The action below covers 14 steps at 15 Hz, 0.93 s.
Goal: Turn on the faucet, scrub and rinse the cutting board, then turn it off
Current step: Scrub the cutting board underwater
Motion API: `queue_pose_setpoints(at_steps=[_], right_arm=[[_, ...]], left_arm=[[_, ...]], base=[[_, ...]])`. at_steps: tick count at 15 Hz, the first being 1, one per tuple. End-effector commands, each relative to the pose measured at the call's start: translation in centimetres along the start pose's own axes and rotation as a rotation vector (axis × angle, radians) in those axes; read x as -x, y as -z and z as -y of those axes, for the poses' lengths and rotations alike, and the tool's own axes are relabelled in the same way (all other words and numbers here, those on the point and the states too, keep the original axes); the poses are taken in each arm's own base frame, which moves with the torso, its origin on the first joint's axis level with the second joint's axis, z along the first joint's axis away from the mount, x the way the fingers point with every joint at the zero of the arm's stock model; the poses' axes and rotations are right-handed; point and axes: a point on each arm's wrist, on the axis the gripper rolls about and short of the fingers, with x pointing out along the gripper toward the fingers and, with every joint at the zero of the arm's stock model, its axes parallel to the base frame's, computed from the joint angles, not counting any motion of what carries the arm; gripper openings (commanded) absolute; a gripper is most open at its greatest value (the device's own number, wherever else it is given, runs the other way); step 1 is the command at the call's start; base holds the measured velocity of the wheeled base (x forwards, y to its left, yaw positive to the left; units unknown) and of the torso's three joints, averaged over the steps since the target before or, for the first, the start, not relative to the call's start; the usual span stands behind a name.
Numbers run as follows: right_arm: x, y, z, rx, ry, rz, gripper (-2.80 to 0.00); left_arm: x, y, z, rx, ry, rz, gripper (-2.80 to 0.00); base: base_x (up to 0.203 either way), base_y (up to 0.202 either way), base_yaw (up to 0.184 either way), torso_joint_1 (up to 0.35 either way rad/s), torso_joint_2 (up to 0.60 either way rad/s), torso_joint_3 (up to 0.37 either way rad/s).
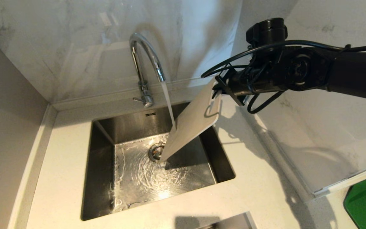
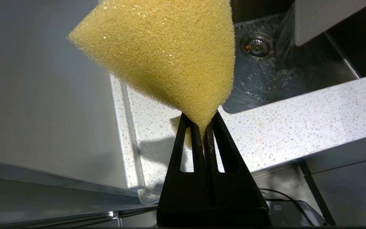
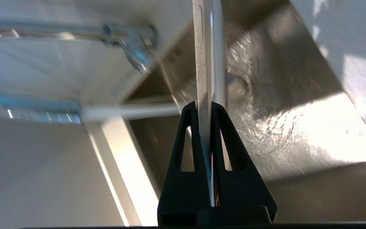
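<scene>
While water runs from the faucet [image 1: 146, 60], the right gripper [image 1: 217, 90] holds the cutting board [image 1: 192, 125] tilted over the sink [image 1: 102, 178], its jaws clamped on the board's upper edge beside the slot handle. The stream strikes the board's face, and the board's lower corner hangs just above the drain [image 1: 156, 152]. The left gripper [image 2: 202, 125] is out of the head view, above the tabletop [image 2: 297, 127] beside the sink, its jaws pinched tight on a yellow sponge [image 2: 170, 54].
</scene>
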Motion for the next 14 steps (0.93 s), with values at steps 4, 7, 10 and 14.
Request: queue_pose_setpoints(at_steps=[4,7,10,14], right_arm=[[8.4,-0.4,-2.4,0.044,0.044,-0.017,-2.80],[11.5,0.0,-2.6,0.121,0.091,-0.043,-2.80],[12.1,-0.1,-2.8,0.133,0.096,-0.022,-2.80],[12.6,-0.1,-3.0,0.133,0.093,-0.015,-2.80]], left_arm=[[0.0,0.0,0.0,0.001,0.002,-0.006,-2.80],[0.0,0.0,0.0,0.001,0.002,-0.006,-2.80],[0.0,0.0,0.0,-0.004,-0.001,-0.003,-2.80],[0.0,0.0,0.0,-0.004,-0.002,-0.003,-2.80]], base=[[0.000,0.000,0.000,0.000,0.00,0.000],[0.000,0.000,0.000,0.000,0.00,0.000],[0.000,0.000,0.000,0.000,0.00,0.000],[0.000,0.000,0.000,0.000,0.00,0.000]])
